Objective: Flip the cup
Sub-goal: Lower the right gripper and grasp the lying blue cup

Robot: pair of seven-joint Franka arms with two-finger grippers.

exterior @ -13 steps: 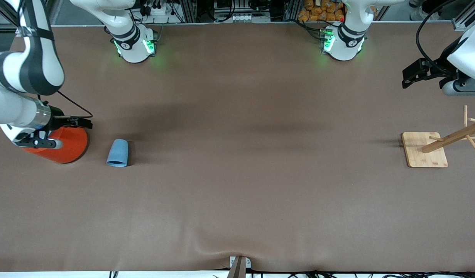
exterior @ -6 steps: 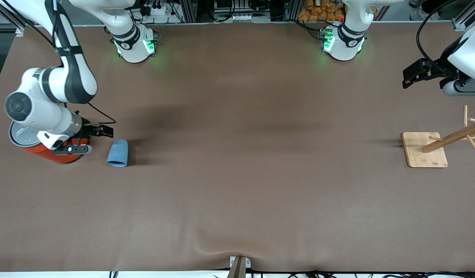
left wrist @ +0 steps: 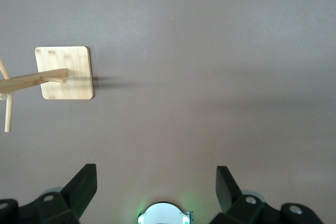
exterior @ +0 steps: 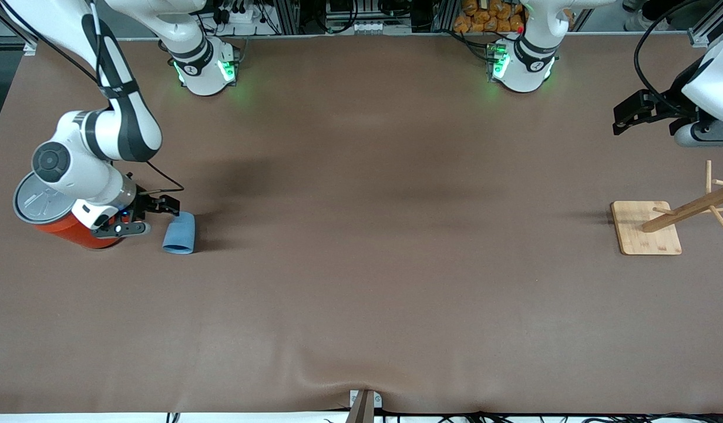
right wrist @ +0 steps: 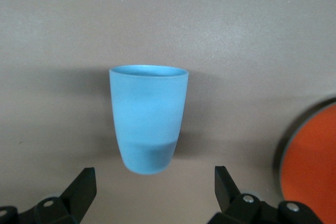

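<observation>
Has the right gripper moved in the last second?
Yes. The right gripper has moved off the orange can toward the blue cup, and is now beside its narrow end.

My 2 arms are glossy white with black joint bands, black cables, green-lit bases, and black fingers (right wrist: 83, 187) with angular tips.

Right arm: reaches from its base down to the right arm's end of the table, elbow bent, wrist turned low toward the table.
Right gripper (exterior: 161, 207): low over the table, fingers (right wrist: 81, 187) spread wide apart, nothing between them.
Left arm: waits at the left arm's end of the table, raised.
Left gripper (exterior: 628, 116): high over the table, fingers (left wrist: 84, 184) spread wide apart, holding nothing.
</observation>
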